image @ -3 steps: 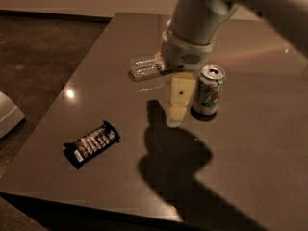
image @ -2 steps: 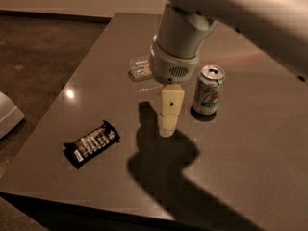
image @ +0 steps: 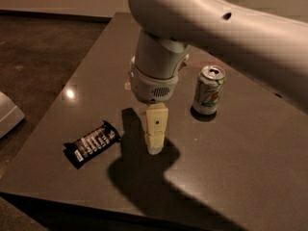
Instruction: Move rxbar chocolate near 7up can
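flat, oblong black foil-wrapped rxbar chocolate (image: 91,144): white block lettering, crimped ends; lies flat on the dark counter (image: 240,177) near its front left edge, long axis slanting up to the right. pale silver-white aluminium 7up can (image: 208,90): green and red logo, silver top; upright, well apart from the bar, to its right and farther back. hand (image: 155,147): cream, pointing down between the two, nearer the bar, touching neither.

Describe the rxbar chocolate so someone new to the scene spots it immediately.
On the dark table, look toward the near-left corner, left of the gripper hanging mid-table. The rxbar chocolate lies flat there: black wrapper, white lettering, unlike the upright 7up can.
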Robot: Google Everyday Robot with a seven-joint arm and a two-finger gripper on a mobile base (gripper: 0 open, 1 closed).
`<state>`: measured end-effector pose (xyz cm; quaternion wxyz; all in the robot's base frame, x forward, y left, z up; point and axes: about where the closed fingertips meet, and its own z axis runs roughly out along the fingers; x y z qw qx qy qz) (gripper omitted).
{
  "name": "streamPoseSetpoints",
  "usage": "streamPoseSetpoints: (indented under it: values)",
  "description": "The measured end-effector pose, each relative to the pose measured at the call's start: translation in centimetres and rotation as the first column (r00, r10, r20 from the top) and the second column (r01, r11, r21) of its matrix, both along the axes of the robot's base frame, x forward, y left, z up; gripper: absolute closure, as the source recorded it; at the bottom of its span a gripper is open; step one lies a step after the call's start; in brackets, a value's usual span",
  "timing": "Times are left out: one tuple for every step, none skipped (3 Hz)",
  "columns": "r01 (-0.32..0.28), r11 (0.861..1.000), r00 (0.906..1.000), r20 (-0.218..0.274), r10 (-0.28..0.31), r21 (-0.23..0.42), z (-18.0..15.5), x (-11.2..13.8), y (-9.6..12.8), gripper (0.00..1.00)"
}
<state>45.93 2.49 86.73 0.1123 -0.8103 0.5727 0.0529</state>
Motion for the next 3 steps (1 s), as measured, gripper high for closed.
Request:
streamPoseSetpoints:
  values:
    - [-0.028,0.999,0.9996,0.006,0.028,0.017,-0.3,-0.4,2.3,0.0]
    - [-0.062,0.998,0.9981,0.004,0.062,0.026,-0.9,-0.8,5.0,0.0]
    - [-0.097,0.995,0.9953,-0.008,0.097,0.001,-1.9,-1.0,6.8,0.0]
